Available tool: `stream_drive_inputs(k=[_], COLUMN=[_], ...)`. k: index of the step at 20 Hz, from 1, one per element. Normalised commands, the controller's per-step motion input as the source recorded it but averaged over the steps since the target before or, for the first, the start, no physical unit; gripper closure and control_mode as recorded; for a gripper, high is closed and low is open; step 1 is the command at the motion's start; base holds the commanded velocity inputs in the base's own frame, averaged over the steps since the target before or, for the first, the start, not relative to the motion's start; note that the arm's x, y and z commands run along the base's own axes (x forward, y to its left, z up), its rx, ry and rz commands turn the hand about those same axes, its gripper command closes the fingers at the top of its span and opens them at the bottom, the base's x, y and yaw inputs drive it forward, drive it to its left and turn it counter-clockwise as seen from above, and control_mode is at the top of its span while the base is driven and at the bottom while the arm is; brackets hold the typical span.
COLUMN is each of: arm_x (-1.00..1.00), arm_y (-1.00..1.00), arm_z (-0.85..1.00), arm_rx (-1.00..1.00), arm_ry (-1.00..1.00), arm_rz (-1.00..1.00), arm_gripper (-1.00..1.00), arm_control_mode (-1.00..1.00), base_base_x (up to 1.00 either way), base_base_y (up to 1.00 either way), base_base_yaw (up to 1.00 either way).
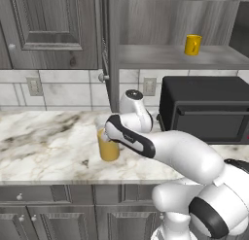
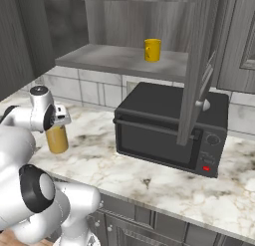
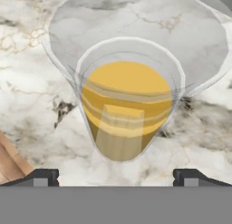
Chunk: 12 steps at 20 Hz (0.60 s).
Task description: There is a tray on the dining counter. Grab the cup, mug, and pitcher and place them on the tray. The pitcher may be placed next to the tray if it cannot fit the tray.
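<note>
The pitcher, clear glass with orange liquid, stands upright on the tiled-wall marble worktop. My gripper hangs just above its rim, pointing down into it. It is open, its two fingertips less far apart than the glass's wide rim, with nothing held. The golden-yellow mug sits on the shelf of the open wall cabinet. The tray, the dining counter and the cup are out of view.
A black microwave stands on the worktop right of the pitcher. The open cabinet door juts out above the microwave. Grey drawers run below the worktop's front edge.
</note>
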Motion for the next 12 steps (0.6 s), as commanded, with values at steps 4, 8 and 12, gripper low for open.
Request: stream_drive_inputs(k=[4, 8, 12], arm_x=[0.0, 0.0, 0.0], arm_y=[0.0, 0.0, 0.0], arm_z=[-0.27, -0.24, -0.11], arm_rx=[0.0, 0.0, 0.0], arm_ry=[-0.01, 0.0, 0.0], arm_rz=[0.0, 0.0, 0.0], arm_gripper=[-1.0, 1.0, 1.0], arm_control_mode=[-1.0, -1.0, -1.0], base_base_x=[0.0, 0.0, 0.0], base_base_y=[0.0, 0.0, 0.0], base_base_yaw=[0.0, 0.0, 0.0])
